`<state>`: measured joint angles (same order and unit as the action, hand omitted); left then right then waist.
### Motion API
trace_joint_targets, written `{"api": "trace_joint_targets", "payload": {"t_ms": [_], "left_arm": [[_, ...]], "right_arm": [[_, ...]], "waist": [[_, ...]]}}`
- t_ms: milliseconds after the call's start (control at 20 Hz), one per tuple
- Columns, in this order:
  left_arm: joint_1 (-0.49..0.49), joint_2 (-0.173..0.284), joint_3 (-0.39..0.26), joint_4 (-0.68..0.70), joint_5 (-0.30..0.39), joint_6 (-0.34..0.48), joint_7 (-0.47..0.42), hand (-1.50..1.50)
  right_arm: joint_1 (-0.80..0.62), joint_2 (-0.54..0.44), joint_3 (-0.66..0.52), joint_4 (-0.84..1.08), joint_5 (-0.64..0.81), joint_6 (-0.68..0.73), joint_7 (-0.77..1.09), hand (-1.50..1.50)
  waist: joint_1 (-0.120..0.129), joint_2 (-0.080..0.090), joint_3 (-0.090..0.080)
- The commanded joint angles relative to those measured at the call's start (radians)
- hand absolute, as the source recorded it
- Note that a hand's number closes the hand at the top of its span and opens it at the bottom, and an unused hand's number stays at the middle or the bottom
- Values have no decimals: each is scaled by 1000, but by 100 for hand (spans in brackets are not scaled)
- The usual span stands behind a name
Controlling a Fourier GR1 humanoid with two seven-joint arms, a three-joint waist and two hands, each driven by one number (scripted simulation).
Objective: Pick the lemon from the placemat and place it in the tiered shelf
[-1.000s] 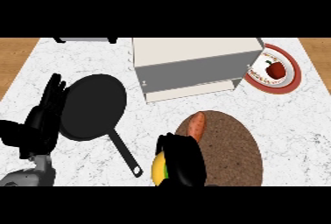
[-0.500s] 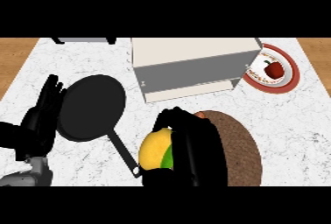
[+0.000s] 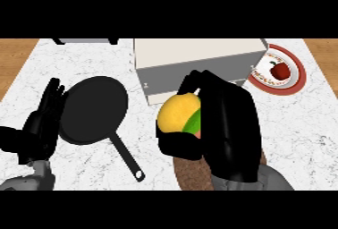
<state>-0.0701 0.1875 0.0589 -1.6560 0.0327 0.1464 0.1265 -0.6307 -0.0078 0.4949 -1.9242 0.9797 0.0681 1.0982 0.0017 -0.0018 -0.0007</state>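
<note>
Yellow lemon (image 3: 179, 112) sits in my right hand (image 3: 224, 129), fingers and thumb curled round it, lifted off the placemat (image 3: 191, 172) and just in front of the shelf (image 3: 198, 58). Picking looks done; what's left is carrying it into a tier and letting go. My left hand (image 3: 41, 125) rests open beside the pan (image 3: 95, 109).

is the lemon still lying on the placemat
No, the lemon is lifted off the placemat, held in the curled fingers of the right hand just in front of the tiered shelf.
</note>
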Motion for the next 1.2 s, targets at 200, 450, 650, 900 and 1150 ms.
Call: {"api": "trace_joint_targets", "payload": {"t_ms": [200,450,650,900,1150], "left_arm": [[7,-6,0,-50,-16,6,43,0],[20,-12,24,9,-1,-22,-37,0],[-35,-10,28,12,8,-30,14,0],[-29,-29,-3,-40,-35,1,72,0],[-11,-42,-7,-16,-53,1,18,0]], "right_arm": [[-35,8,-116,192,5,-107,-35,150],[-69,-8,-279,345,-30,-166,-224,150],[-62,7,-257,497,-25,-330,-330,150],[-193,8,-355,720,-67,-444,-439,150],[-276,-21,-428,924,-114,-471,-575,150]], "waist": [[7,2,1],[5,4,1],[5,4,1],[11,5,1],[13,6,1]]}}
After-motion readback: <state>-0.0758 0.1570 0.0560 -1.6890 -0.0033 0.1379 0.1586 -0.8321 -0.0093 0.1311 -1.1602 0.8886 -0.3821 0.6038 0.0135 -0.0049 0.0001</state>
